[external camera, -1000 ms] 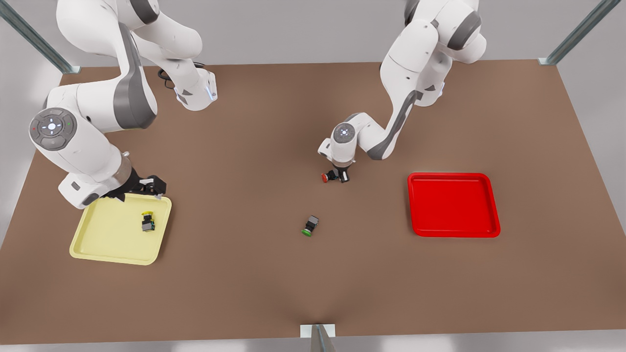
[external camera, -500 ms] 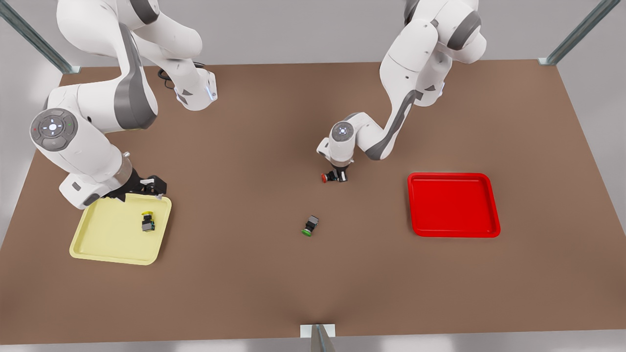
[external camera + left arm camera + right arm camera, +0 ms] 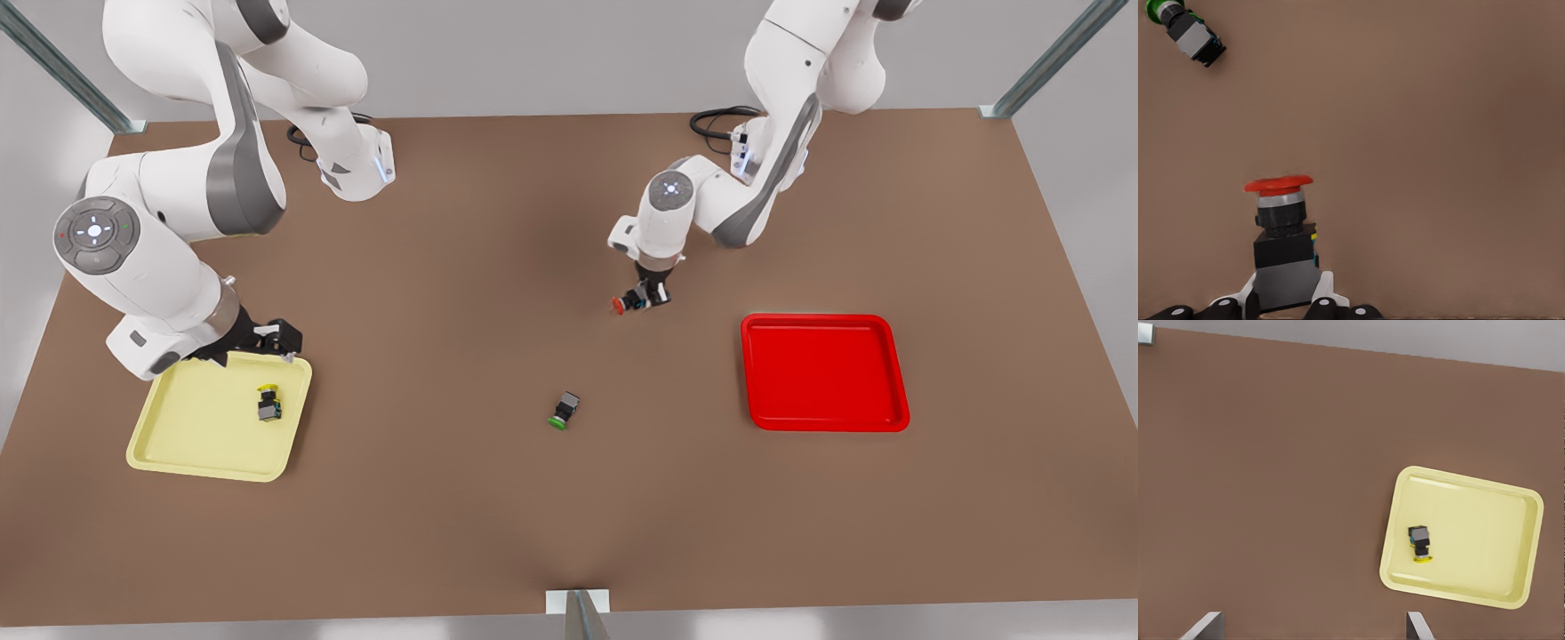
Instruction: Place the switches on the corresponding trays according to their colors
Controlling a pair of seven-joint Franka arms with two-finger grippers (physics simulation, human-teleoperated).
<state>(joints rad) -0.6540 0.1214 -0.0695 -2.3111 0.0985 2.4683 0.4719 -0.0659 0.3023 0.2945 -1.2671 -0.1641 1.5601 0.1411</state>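
Gripping the red-capped switch [image 3: 1283, 257] tightly, the left gripper [image 3: 647, 298] hangs above the table [image 3: 498, 498]; the right gripper [image 3: 267, 340], fingers spread, waits by the yellow tray [image 3: 191, 444].

A pale yellow tray [image 3: 1511, 540] with rounded corners and a raised rim lies flat on a brown table [image 3: 1271, 487], seen from well above. Inside it, close to one rim and nearer one corner, a small black switch [image 3: 1421, 543] lies on its side, its yellow cap turned toward that rim. Two grey fingertips [image 3: 1203, 628] of the right gripper [image 3: 1313, 632] stand wide apart at the picture's edge, with bare table between them. A grey wall [image 3: 1405, 333] runs beyond the table's far edge.
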